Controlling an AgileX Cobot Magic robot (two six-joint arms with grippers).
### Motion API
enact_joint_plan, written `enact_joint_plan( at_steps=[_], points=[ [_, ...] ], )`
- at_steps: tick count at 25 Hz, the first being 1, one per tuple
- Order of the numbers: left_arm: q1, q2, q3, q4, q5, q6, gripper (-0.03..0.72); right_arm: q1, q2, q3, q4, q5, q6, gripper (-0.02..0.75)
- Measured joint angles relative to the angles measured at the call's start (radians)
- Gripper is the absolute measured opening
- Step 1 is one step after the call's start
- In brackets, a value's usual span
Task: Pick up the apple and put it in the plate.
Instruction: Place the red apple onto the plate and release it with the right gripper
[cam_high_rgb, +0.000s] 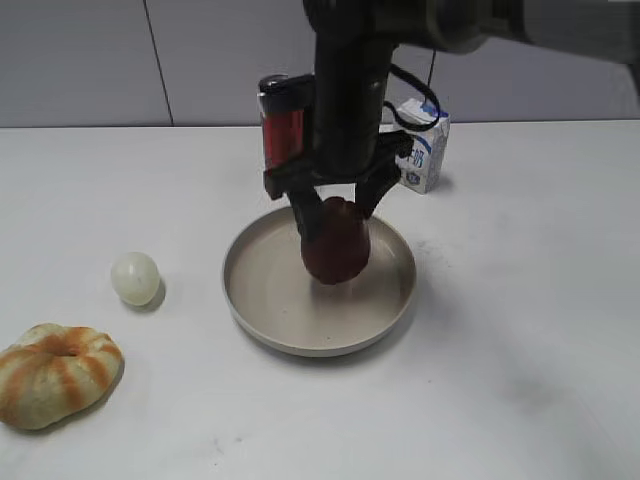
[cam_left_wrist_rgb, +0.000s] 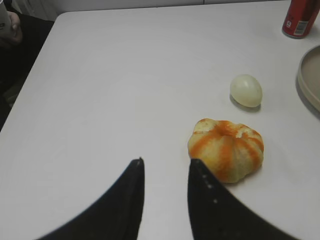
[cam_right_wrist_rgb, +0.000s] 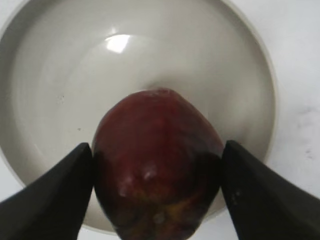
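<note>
The apple (cam_high_rgb: 336, 246) hung over the middle of the plate (cam_high_rgb: 262, 315), gripped at its upper flanks by the right gripper (cam_high_rgb: 336, 205), whose two dark fingers (cam_right_wrist_rgb: 55, 190) pressed against either side of the fruit in the right wrist view. Its lower end sat very near the plate's floor; whether it touched could not be told from the exterior view. The plate itself lay near the centre of the worktop, a little toward the far edge.

The step in hand seemed to be the placing: the carry looked finished and only the release was left. The next move probably called for a short, straight lowering until the apple bore on the plate, then a spreading of the jaws wide enough to clear its broad shoulders, and a vertical lift away so the tall fruit would not be tipped or dragged toward the rim.

Behind the plate, toward the far edge, stood a red can (cam_high_rgb: 282, 118) and a small blue-and-white carton (cam_high_rgb: 424, 145). Toward the left edge lay a pale ball (cam_high_rgb: 135, 277), and near the front left corner the orange-striped bread ring (cam_high_rgb: 56, 374). The left gripper (cam_left_wrist_rgb: 166, 170) hovered above that corner region with its jaws narrowly parted and nothing between them, the bread ring just beside its right finger.
</note>
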Motion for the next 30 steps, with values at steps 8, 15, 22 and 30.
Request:
enact_joint_plan(
  at_steps=[8,15,22,30],
  points=[
    [0.000,0.000,0.000,0.000,0.000,0.000,0.237,0.004,0.062,0.000,0.011,0.003,-0.013,0.563],
    [0.000,0.000,0.000,0.000,0.000,0.000,0.237,0.004,0.064,-0.001,0.069,0.003,-0.071,0.637],
    [0.000,0.000,0.000,0.000,0.000,0.000,0.237,0.004,0.064,-0.099,0.054,0.004,-0.073,0.647],
    [0.000,0.000,0.000,0.000,0.000,0.000,0.237,-0.100,0.063,-0.280,0.012,0.005,-0.077,0.645]
  ],
)
